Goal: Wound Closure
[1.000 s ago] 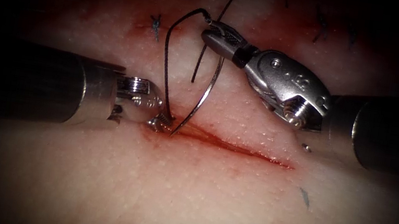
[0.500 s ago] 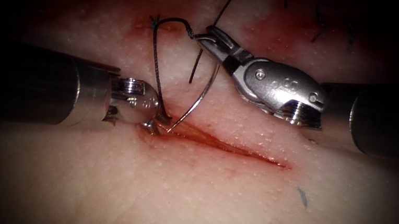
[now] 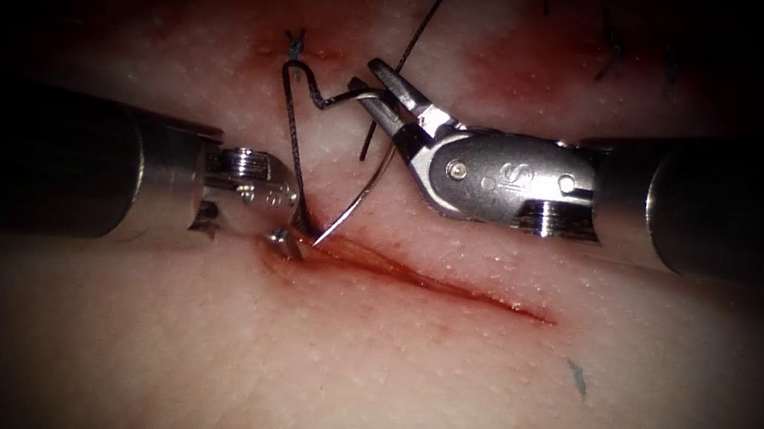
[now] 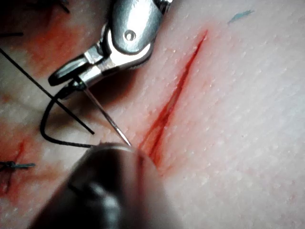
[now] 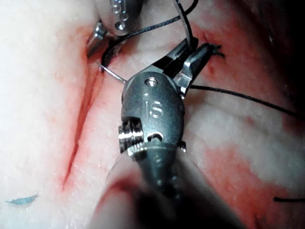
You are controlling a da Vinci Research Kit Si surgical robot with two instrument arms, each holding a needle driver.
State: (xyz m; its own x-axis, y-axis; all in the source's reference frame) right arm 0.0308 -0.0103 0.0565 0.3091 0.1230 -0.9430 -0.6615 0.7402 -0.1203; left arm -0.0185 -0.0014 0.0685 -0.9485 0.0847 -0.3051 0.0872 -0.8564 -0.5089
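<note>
- The tissue (image 3: 357, 383) lay bare low in the frame. The cut (image 3: 452, 286) ran open across its middle, with red fluid (image 3: 414, 272) along its lips.
- The left tool (image 3: 289, 239) pressed its tip onto the cut's left end. I could not tell whether it held anything. Pressing harder there might have bruised or torn the edge.
- The needle (image 3: 359, 196) stood free, with its point at the cut's left end, just beside that tip. It was not visibly buried. A small slip could have struck it on metal and dulled or turned it.
- The right tool (image 3: 384, 99), above the centre, gripped the needle near its thread end, leaving a slight gap between the jaws. A hold so far back looked prone to letting the needle swivel under load.
- The thread (image 3: 290, 120) looped from there down to the left tool, so it could have snagged on either instrument.
- An older stitch (image 3: 296, 42) sat at the upper left, and a pull on the loop might have strained it.
</note>
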